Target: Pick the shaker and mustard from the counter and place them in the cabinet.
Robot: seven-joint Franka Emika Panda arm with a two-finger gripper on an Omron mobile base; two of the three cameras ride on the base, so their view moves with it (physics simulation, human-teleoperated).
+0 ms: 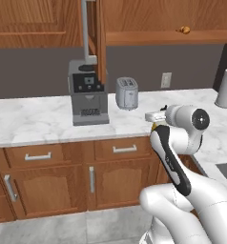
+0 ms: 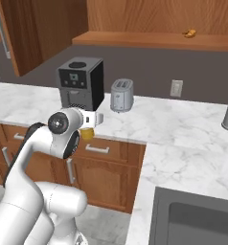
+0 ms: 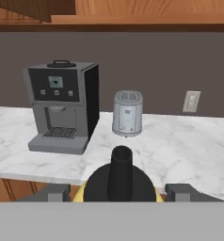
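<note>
Hand view, nearest field: the mustard [image 3: 119, 181] sits at 6 o'clock, its dark pointed nozzle rising toward the camera from a rounded black cap over a yellow body. The two dark fingertips [image 3: 52, 192] of the end effector [image 3: 118, 193] flank the bottle, one on each side, standing apart and clamped on the bottle's body. The bottle is held in front of the bench [image 3: 180, 150] edge, above the brown wooden drawers.

Middle field: on the white marble bench, a grey and black coffee machine [image 3: 62, 106] stands at 10 o'clock, and a small silver toaster [image 3: 127, 113] stands just beside it, near 12 o'clock, well beyond the nozzle.

Far field: a white wall outlet [image 3: 191, 101] at 2 o'clock is set in the dark backsplash, with brown wood of the cabinet [image 3: 132, 9] along the top edge.

Left base view: the white arm [image 1: 182, 143] rises from 5 o'clock; the end effector [image 1: 156, 120] sits at the front of the bench edge with a sliver of yellow beneath it. A white paper-towel roll [image 1: 226, 88] stands at 3 o'clock. The cabinet door [image 1: 101, 38] is edge-on above the coffee machine, its long grey bar handle [image 1: 85, 28] visible, and a small golden object [image 1: 184, 30], too small to identify, lies on the cabinet's shelf at 1 o'clock.

Right base view: the yellow body of the bottle [image 2: 87, 133] shows under the wrist, before the drawer fronts.
</note>
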